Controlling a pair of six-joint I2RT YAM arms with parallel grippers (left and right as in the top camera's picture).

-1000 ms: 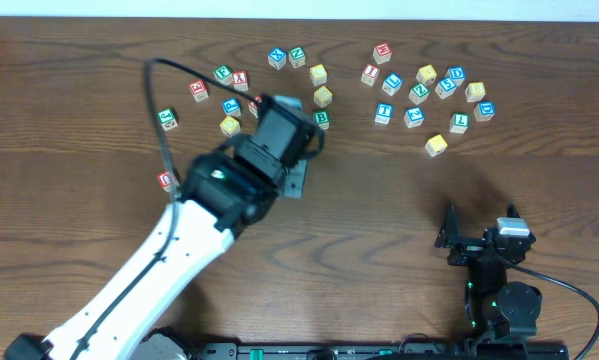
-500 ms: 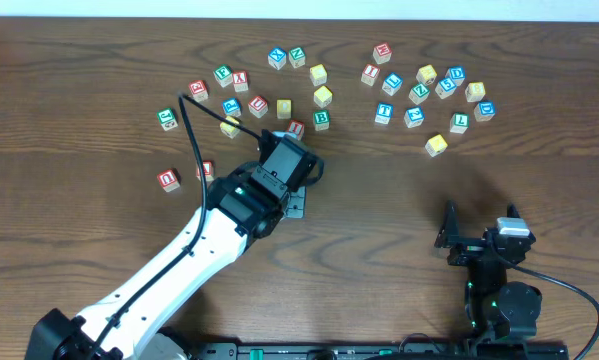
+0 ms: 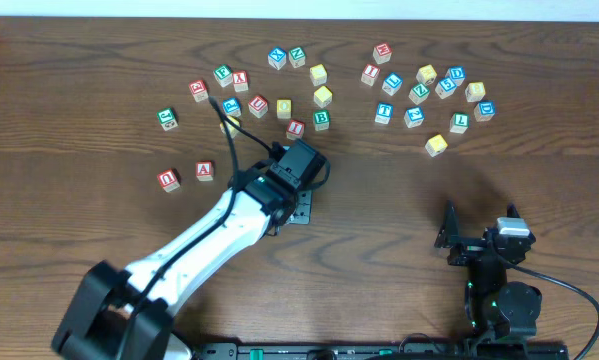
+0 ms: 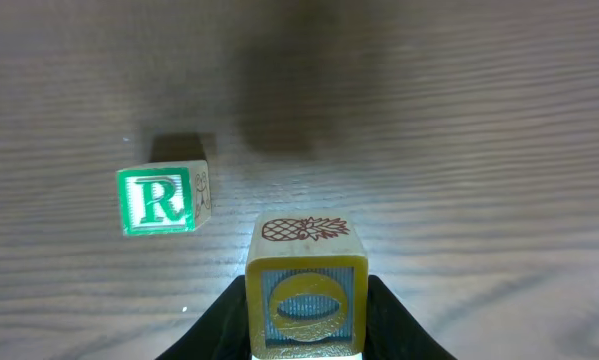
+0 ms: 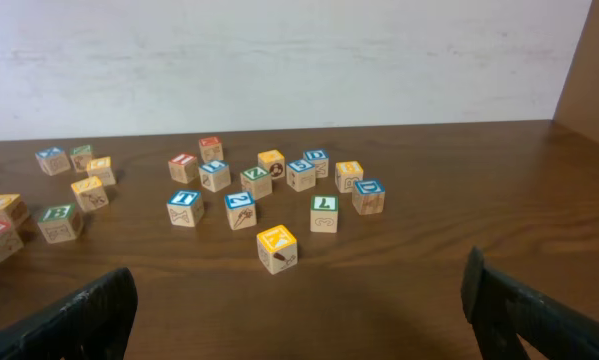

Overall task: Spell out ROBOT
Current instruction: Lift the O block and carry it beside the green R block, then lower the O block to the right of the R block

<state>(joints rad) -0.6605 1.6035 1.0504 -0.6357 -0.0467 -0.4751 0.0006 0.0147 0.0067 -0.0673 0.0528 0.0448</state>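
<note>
Jaws of the left hand (image 3: 295, 205) stand partly closed, clamped on the yellow O cube (image 4: 306, 290), pineapple picture on its forward side. Since a second ago you have drawn this hand back off the loose cubes (image 3: 321, 96) onto bare surface (image 3: 399, 200); they now sit well ahead of it. Green R cube (image 4: 159, 200) lies just left of and slightly ahead of the held cube, apart from it, letter up. Your right hand (image 5: 297, 285) is spread wide, empty, parked as before.

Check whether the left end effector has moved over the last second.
Yes. The left end effector, gripping a yellow cube, has shifted down the overhead frame, away from the B cube.
</note>
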